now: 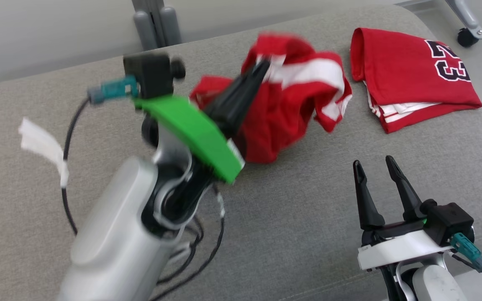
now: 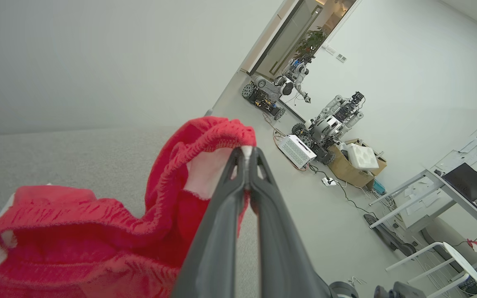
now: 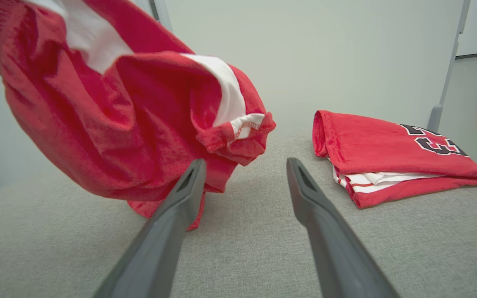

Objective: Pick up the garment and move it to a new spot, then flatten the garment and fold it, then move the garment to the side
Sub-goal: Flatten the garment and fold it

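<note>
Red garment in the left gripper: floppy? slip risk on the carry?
Likely very floppy: the garment hangs in bunched folds from the left gripper, so its low end may drag on the grey surface. Probably light: one edge pinch lifts it. Slip is possible; the jaws hold only hem.

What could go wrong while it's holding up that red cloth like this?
The left gripper pinches only a thin edge of the red garment, so the cloth might slip free. It hangs bunched and low beside the folded jersey; carried that way, it could drag across and rumple that jersey.
</note>
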Robot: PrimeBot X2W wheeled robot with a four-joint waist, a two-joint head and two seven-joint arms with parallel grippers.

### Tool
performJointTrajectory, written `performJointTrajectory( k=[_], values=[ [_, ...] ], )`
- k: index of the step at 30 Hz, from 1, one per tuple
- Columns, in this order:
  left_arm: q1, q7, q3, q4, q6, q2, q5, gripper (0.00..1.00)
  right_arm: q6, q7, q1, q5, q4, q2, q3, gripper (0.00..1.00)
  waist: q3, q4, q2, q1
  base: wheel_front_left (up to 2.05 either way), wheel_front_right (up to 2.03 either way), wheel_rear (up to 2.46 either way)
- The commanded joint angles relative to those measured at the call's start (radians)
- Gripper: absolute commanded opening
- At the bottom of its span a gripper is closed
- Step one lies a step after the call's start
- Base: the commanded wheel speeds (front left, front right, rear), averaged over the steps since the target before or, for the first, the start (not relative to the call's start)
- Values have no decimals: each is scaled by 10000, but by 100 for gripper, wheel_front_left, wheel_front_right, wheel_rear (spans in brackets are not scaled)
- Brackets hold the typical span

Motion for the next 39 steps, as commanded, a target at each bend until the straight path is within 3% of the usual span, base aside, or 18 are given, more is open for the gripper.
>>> performJointTrajectory(
  k=[1, 4, 7, 12, 23, 35, 36, 39],
  values=[
    [981, 91, -82, -163, 161, 443, -55, 0, -13, -5, 133, -118, -45, -2, -63, 100, -98, 337, -1, 0, 0, 0, 0],
    [2715, -206, -203, -213, 310, 1018, -28, 0, -13, -5, 182, -146, -36, -44, -132, 100, -20, 551, -1, 0, 0, 0, 0],
    [4024, -936, -155, 134, 163, 1488, 209, 0, -13, -5, 235, -75, 72, -118, -79, 100, 57, 777, -1, 0, 0, 0, 0],
    [4938, -2262, 14, 900, -3, 1873, 836, 0, -15, -5, 238, 208, 269, -293, 46, 100, 105, 1077, -1, 0, 0, 0, 0],
    [5112, -3492, 7, 1912, -545, 1283, 898, 0, -15, -6, -685, 513, 2877, -1073, 1020, 100, -5, 1500, -1, 0, 0, 0, 0],
    [5087, -3772, -471, 1785, -567, 934, 1258, 0, -15, -16, -2213, -1507, 5283, -296, 43, 100, 74, 1572, -1, 0, 0, 0, 0],
    [5067, -3789, -489, 1766, -558, 926, 1296, 0, -15, -16, -2292, -1604, 5410, -242, -7, 90, 92, 1588, -1, 0, 0, 0, 0],
    [5010, -3820, -531, 1724, -526, 916, 1350, 0, -15, -16, -2510, -1783, 5741, -121, -88, 47, 137, 1618, -1, 0, 0, 0, 0]
  ],
)
